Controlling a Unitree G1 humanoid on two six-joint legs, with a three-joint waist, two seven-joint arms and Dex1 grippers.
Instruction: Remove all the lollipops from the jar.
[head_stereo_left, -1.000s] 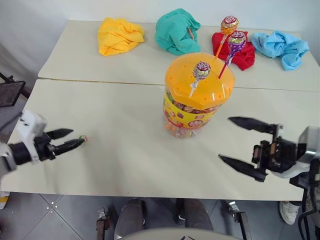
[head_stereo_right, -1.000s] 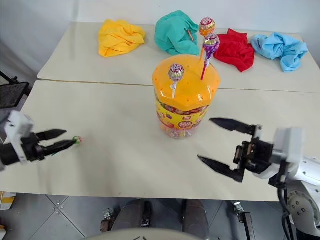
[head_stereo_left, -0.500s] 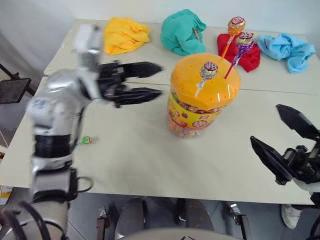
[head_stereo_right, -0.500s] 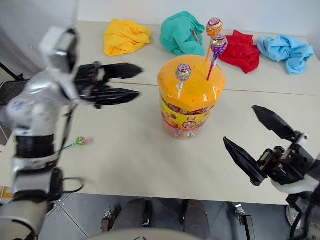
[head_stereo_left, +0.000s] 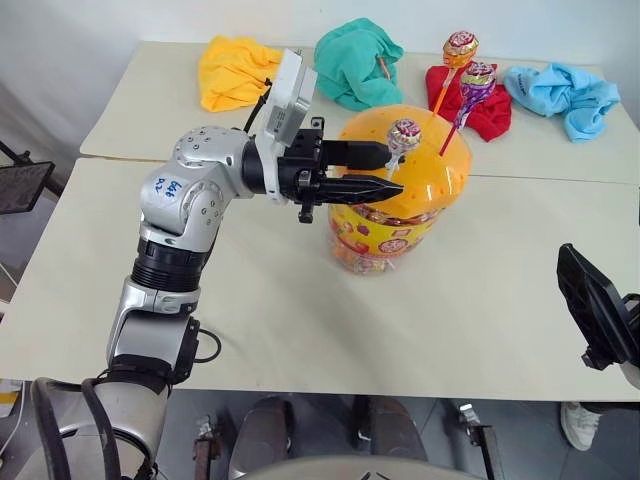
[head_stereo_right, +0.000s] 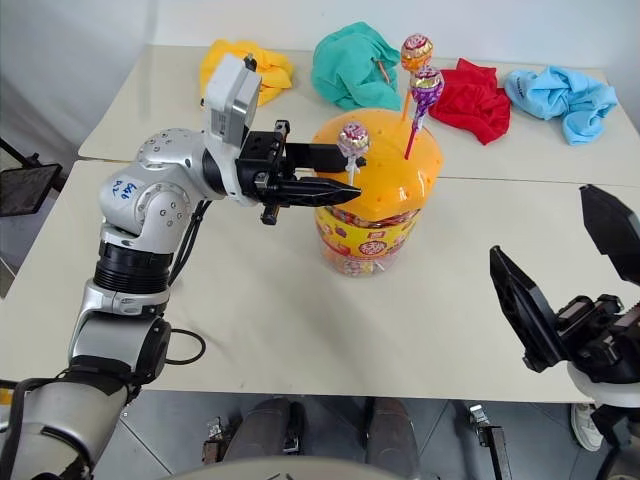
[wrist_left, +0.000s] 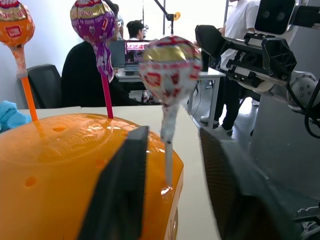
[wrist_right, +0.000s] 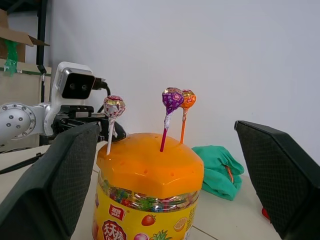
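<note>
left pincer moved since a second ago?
Yes. The left pincer swung up from the near-left table edge to the jar, now straddling the white-stick lollipop.

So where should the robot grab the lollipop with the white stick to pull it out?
Best on the thin white stick, just under the wrapped candy of the white-stick lollipop and above the jar's lid. Come in level from the robot's left, as the left gripper does; the stick stands almost upright, so it should lift straight up.

Four crumpled cloths lay along the table's (head_stereo_left: 250, 330) far edge: yellow (head_stereo_left: 232, 70), teal (head_stereo_left: 355, 60), red (head_stereo_left: 488, 108), blue (head_stereo_left: 572, 92).
</note>
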